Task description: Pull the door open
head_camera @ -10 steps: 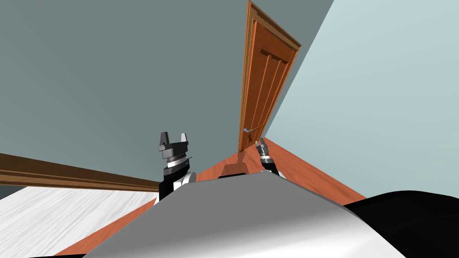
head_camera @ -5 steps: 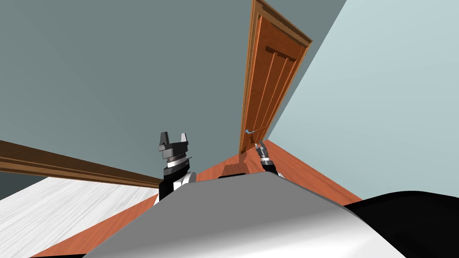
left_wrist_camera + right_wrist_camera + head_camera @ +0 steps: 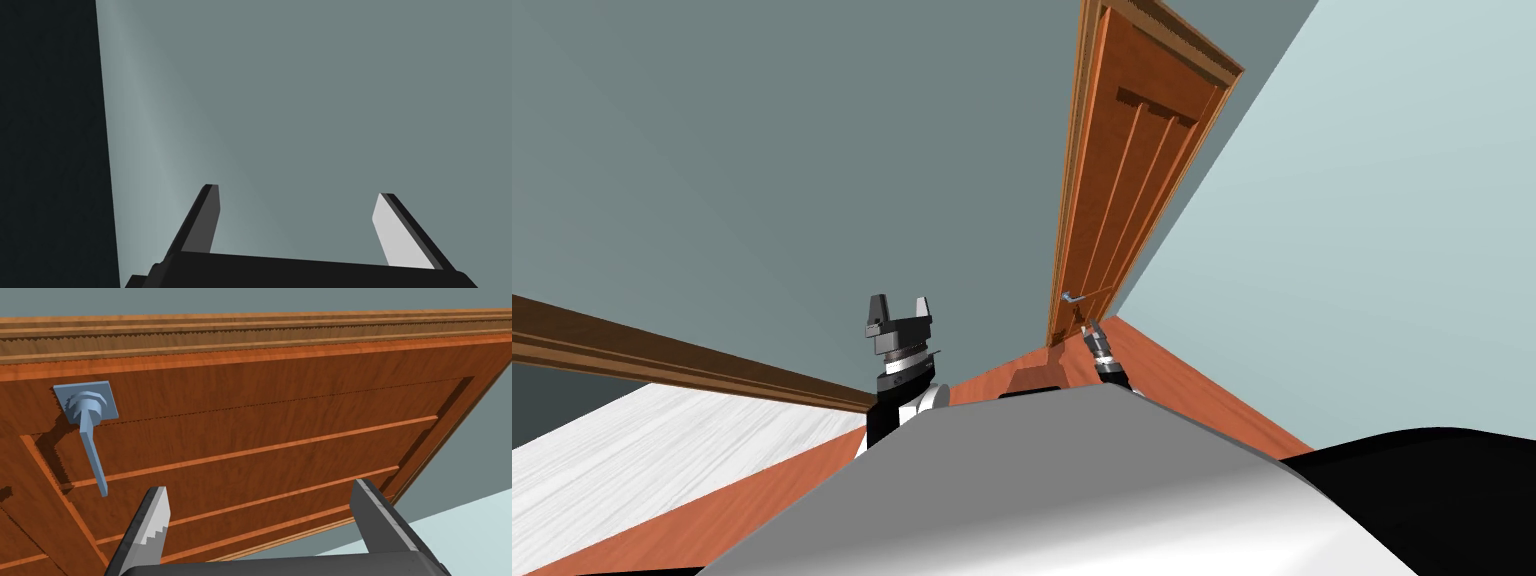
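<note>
A brown panelled wooden door (image 3: 1122,190) stands in its frame where the grey-green wall meets the pale one. Its blue-grey lever handle (image 3: 1070,298) sits low on the door. In the right wrist view the door (image 3: 300,438) is close and the handle (image 3: 92,448) lies beside and beyond one finger, outside the gap. My right gripper (image 3: 1089,328) (image 3: 260,508) is open, just short of the handle, touching nothing. My left gripper (image 3: 896,311) (image 3: 297,207) is raised in front of the grey-green wall, open and empty.
The grey-green wall (image 3: 812,180) runs along my left and the pale wall (image 3: 1362,230) along my right, closing a narrow corner at the door. A dark wooden rail (image 3: 662,365) borders a white surface (image 3: 652,450) at the left. Reddish floor (image 3: 1192,385) leads to the door.
I have moved and turned a little, so the door looms larger and shifts right in the head view. My right gripper has drawn back a little towards my body. The left arm holds its pose.
</note>
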{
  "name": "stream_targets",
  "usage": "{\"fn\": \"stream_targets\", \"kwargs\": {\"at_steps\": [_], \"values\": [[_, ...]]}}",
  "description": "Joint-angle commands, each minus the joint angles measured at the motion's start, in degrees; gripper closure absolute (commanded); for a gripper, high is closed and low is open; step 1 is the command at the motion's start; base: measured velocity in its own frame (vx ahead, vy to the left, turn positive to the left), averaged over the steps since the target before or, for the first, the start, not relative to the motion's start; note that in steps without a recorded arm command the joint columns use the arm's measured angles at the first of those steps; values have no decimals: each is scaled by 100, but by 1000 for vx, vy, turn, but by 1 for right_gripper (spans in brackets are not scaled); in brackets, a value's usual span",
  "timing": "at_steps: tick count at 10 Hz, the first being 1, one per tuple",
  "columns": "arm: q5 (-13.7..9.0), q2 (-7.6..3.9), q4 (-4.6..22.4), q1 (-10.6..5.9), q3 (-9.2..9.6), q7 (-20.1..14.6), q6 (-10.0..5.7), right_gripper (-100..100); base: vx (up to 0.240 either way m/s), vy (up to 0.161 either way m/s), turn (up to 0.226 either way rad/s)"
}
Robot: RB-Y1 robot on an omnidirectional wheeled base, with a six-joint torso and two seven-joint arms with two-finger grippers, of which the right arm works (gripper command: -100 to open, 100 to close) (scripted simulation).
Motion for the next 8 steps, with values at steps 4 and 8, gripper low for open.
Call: {"fn": "stream_targets", "kwargs": {"at_steps": [4,8], "values": [[67,-170,632,-105,12,-263,-225,-100,57,-86,92],[139,-337,1294,-220,28,-523,-466,-100,68,-79,122]]}}
